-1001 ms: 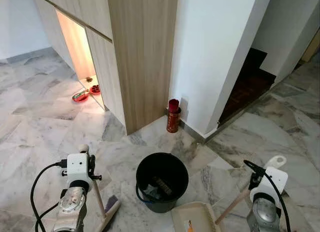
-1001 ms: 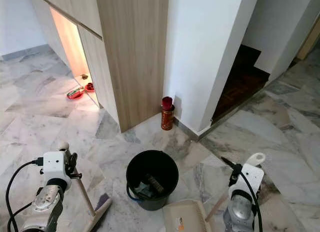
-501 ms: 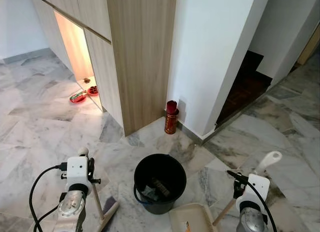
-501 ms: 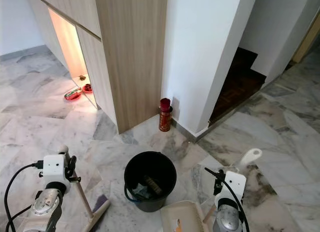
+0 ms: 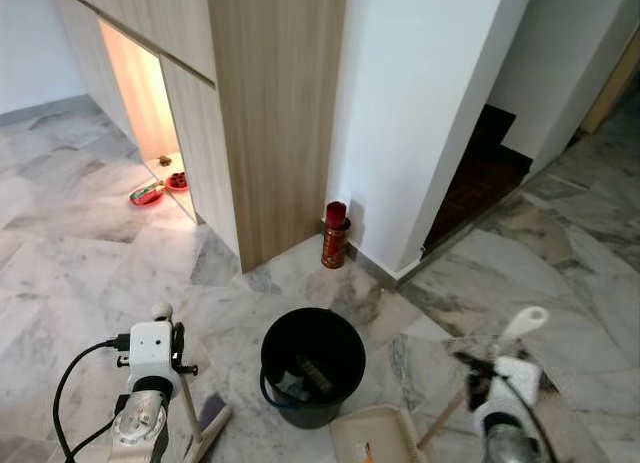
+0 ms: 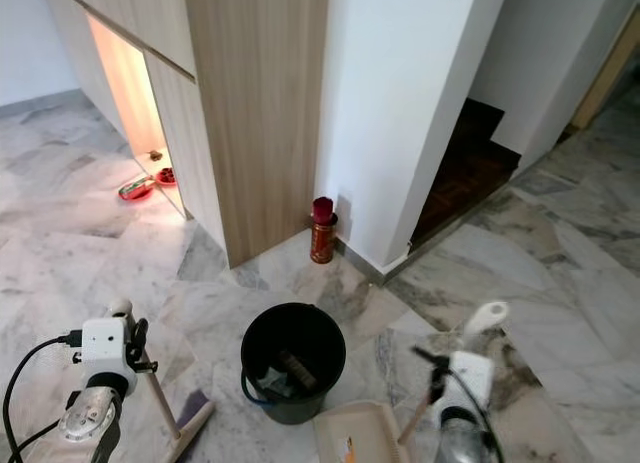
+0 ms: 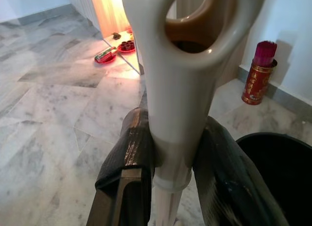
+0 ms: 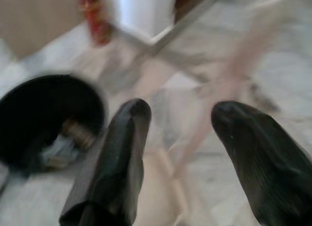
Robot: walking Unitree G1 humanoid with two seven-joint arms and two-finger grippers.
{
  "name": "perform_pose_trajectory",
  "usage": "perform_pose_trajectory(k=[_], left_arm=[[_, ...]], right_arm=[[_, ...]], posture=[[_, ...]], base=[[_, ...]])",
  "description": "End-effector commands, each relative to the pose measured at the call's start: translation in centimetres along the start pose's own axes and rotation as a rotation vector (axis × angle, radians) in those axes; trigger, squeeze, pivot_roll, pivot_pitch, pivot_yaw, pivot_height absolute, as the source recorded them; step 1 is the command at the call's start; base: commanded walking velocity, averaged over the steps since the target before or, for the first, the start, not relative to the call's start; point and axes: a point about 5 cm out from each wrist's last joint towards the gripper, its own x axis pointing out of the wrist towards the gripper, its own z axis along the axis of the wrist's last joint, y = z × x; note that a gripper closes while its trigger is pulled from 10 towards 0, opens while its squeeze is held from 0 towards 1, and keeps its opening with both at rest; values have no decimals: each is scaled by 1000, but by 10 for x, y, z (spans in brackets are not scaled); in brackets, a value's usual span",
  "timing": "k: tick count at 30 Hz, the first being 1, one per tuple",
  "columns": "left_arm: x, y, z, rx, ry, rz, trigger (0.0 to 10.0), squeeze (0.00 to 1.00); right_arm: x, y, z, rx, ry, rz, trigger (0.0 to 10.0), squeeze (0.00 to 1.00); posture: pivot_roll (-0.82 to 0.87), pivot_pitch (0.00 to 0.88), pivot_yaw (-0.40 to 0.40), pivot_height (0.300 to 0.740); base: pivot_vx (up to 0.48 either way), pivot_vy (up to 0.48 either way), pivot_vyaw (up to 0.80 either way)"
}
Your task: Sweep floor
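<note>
While the left claw grips the white broom handle between its two black fingers, the broom head rests on the marble floor at about 5 o'clock from that claw. At 3 o'clock of it stands the black bucket. The right claw is spread wide and empty; a blurred dustpan handle lies between its fingers, and the dustpan lies beside the bucket.
</note>
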Motion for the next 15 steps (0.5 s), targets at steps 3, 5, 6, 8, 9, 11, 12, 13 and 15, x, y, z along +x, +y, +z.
perform_pose_trajectory(k=[3, 5, 6, 8, 9, 11, 12, 13, 15], left_arm=[[-14, 14, -26, 48, 125, 40, 10000, 0], [-16, 17, -26, 66, 123, 51, 10000, 0], [-17, 20, -26, 86, 125, 61, 10000, 0], [-17, 29, -28, 149, 154, 94, 10000, 0], [-18, 33, -28, 169, 163, 107, 10000, 0], [-18, 40, -28, 203, 183, 131, 10000, 0], [-18, 48, -30, 249, 210, 149, 10000, 0], [-18, 52, -30, 277, 226, 157, 10000, 0], [-19, 58, -33, 337, 271, 168, 10000, 0]], right_arm=[[1, -1, -1, -15, 26, 14, 10000, 0], [1, 0, -1, -15, 31, 17, 10000, 0], [1, 1, -2, -12, 38, 21, 10000, 0], [1, 2, -4, -17, 57, 22, 10000, 0], [1, 3, -5, -18, 60, 23, 10000, 0], [0, 5, -7, -17, 65, 26, 10000, 0], [-1, 7, -9, -17, 72, 26, 10000, 0], [-2, 8, -11, -16, 74, 26, 10000, 0], [-3, 10, -12, -16, 79, 25, 10000, 0]], posture=[[102, 11, -88, 740], [109, 12, -84, 740], [115, 11, -80, 740], [122, 10, -74, 740], [124, 9, -71, 740], [127, 6, -64, 740], [133, 3, -55, 740], [134, 1, -51, 740], [134, 0, -43, 740]], base=[[0, 0, 0], [0, 0, 0], [0, 0, 0], [0, 0, 0], [0, 0, 0], [0, 0, 0], [0, 0, 0], [0, 0, 0], [0, 0, 0]])
